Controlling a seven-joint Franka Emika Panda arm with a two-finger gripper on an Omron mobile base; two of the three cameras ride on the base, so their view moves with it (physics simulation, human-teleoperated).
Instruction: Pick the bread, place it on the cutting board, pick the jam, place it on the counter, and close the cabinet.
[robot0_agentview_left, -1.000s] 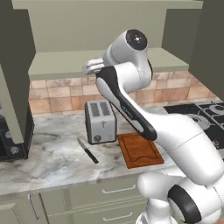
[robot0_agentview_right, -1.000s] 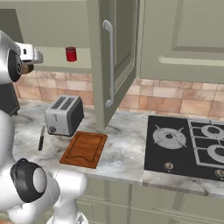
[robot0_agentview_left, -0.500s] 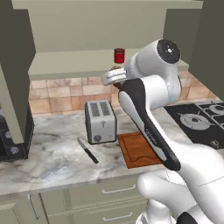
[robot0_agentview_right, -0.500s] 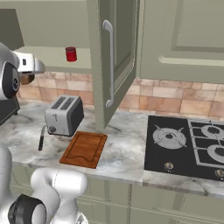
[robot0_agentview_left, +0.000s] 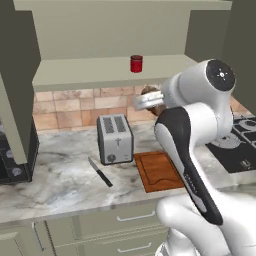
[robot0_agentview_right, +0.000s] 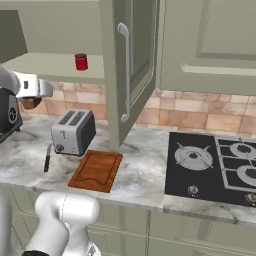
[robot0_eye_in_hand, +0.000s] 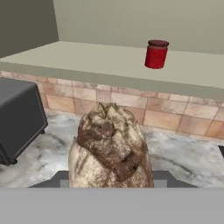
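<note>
My gripper (robot0_agentview_left: 151, 101) is shut on the bread (robot0_eye_in_hand: 111, 148), a brown crusty loaf hanging in the air just below the shelf's front edge. The bread (robot0_agentview_left: 149, 91) shows behind the white hand, above the counter (robot0_agentview_left: 60, 180) and beyond the far end of the cutting board (robot0_agentview_left: 159, 171). The loaf hides my fingertips in the hand view. The red jam (robot0_agentview_left: 136, 63) jar stands on the inner shelf of the cabinet (robot0_agentview_left: 100, 70), up and behind the hand. The cabinet door (robot0_agentview_right: 127, 65) stands open. The board (robot0_agentview_right: 96, 170) lies bare next to the toaster.
A silver toaster (robot0_agentview_left: 114, 138) stands left of the board, with a black-handled knife (robot0_agentview_left: 100, 172) lying in front of it. A black stovetop (robot0_agentview_right: 215, 167) lies at the right. A dark appliance (robot0_agentview_left: 15, 160) sits at the counter's far left.
The arm has swung to the right and a little down with the bread, away from the shelf front. The jam, board and doors have stayed put.
</note>
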